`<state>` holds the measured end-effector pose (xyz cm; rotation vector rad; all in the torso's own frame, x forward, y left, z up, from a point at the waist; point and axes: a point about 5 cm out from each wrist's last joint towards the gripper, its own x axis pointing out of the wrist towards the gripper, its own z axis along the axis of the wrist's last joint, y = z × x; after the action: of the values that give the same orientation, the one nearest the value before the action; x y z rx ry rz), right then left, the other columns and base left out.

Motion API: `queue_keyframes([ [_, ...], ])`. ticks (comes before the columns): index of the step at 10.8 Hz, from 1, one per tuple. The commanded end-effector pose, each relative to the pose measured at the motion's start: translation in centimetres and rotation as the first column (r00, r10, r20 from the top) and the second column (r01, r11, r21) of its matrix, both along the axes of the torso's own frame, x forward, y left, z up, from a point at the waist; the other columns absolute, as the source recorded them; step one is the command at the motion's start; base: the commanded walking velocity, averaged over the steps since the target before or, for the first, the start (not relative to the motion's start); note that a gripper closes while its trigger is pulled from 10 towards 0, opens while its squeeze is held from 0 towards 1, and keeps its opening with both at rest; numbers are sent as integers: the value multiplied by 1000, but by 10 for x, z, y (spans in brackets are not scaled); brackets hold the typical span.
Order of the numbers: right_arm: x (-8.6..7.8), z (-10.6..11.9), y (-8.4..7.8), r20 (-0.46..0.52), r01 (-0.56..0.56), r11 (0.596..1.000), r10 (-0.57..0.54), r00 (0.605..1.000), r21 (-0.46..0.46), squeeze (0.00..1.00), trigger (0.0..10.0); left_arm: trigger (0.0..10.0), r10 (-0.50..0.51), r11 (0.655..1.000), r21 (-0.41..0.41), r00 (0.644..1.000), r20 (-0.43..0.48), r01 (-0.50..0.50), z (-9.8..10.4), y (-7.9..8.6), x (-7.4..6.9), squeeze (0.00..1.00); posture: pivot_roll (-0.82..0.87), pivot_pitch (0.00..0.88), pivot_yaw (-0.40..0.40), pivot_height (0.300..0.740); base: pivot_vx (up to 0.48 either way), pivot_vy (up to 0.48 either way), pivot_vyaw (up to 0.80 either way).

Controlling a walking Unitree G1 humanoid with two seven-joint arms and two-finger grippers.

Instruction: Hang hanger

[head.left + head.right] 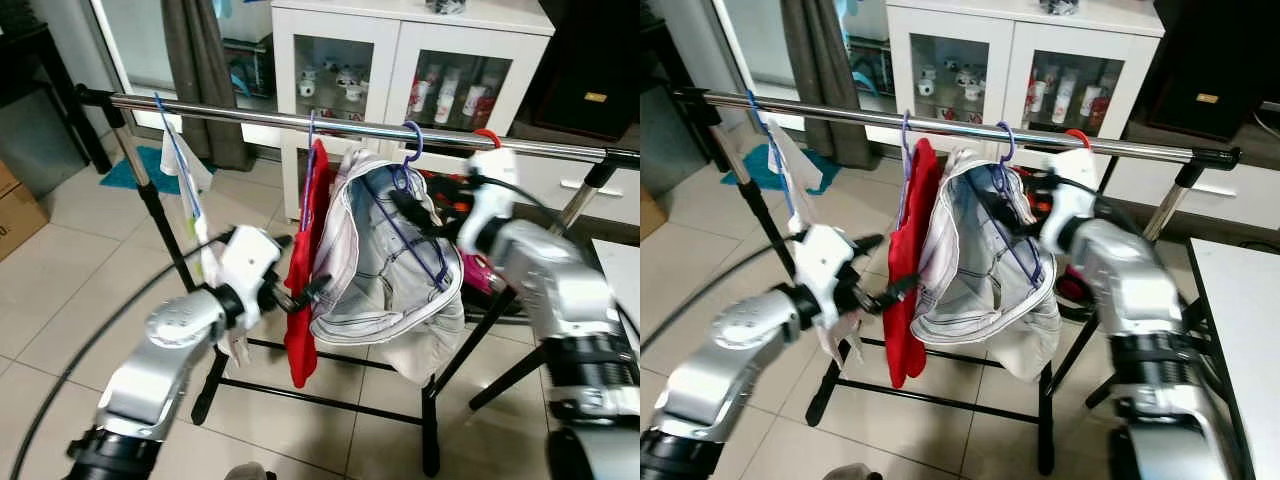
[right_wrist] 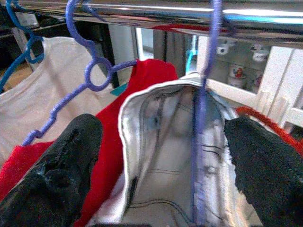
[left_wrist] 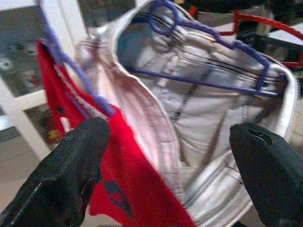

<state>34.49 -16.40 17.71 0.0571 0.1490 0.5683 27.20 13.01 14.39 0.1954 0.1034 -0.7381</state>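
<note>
A purple hanger (image 1: 412, 140) carrying pale grey shorts (image 1: 385, 270) has its hook over the steel rail (image 1: 250, 112) of a clothes rack. My right gripper (image 1: 415, 215) is open just below the rail, with the hanger's frame (image 2: 201, 142) running between its spread fingers (image 2: 57, 175). My left gripper (image 1: 305, 265) is open lower down, at the edge of a red garment (image 1: 300, 300) that hangs on a second purple hanger (image 1: 311, 135) beside the shorts. In the left wrist view the shorts (image 3: 213, 118) and the red garment (image 3: 118, 189) lie ahead of the fingers (image 3: 71, 175).
A white cloth on a blue hanger (image 1: 178, 150) hangs at the rail's left end, and a red hook (image 1: 487, 135) sits at its right. The rack's black legs (image 1: 320, 400) cross the tiled floor. A white glass-door cabinet (image 1: 400, 60) stands behind, and a cardboard box (image 1: 15, 215) is at left.
</note>
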Motion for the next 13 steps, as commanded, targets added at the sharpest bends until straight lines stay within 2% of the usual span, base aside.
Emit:
queue_keyframes([
  [1,3,6,3,5,3,1000,-3,1000,-5,1000,10000,10000,27,999,32,1000,4,-27,1,6,0,0,69,0,-37,740,0,0,0],
  [2,-8,0,3,-7,8,1000,-8,1000,-5,1000,10000,10000,56,997,55,998,31,-57,1,9,-8,0,87,0,-49,740,0,0,0],
  [3,-16,1,1,2,3,1000,-3,1000,6,1000,10000,10000,86,995,38,996,37,-88,3,11,-10,0,89,0,-52,740,0,0,0],
  [4,-41,3,-10,22,32,997,-33,999,67,1000,10000,10000,190,982,-31,979,80,-188,6,11,-12,0,78,0,-41,740,0,0,0],
  [5,-54,2,-16,24,54,994,-57,998,93,1000,10000,10000,248,967,-76,967,52,-244,3,10,-13,0,71,0,-36,740,0,375,0],
  [6,-84,-3,-22,72,95,991,-102,992,94,1000,10000,10000,298,951,-94,955,15,-295,-2,7,-21,0,64,0,-29,740,0,480,0],
  [7,-93,-4,-20,80,135,982,-146,986,134,1000,10000,10000,307,949,-79,952,12,-305,-4,9,-23,0,64,0,-31,740,0,480,0],
  [8,-98,-6,-19,55,193,955,-210,976,224,1000,10000,10000,310,949,-59,950,24,-309,-4,12,-22,0,68,0,-32,740,0,480,0],
  [10,-100,-18,-13,12,243,947,-251,968,210,1000,10000,10000,350,936,-54,936,35,-347,-1,16,-19,0,73,0,-30,740,0,480,0],
  [11,-99,-24,-7,-47,282,936,-279,959,210,1000,10000,10000,366,930,-41,930,35,-364,-2,19,-19,0,80,0,-33,740,0,480,0],
  [12,-97,-28,-3,-50,285,947,-280,959,152,1000,10000,10000,395,918,-58,918,34,-393,-1,20,-20,0,85,0,-36,740,0,0,0],
  [13,-94,-29,1,-42,270,952,-266,963,144,1000,10000,10000,414,909,-72,909,50,-410,2,18,-18,0,90,0,-42,740,0,0,0],
])
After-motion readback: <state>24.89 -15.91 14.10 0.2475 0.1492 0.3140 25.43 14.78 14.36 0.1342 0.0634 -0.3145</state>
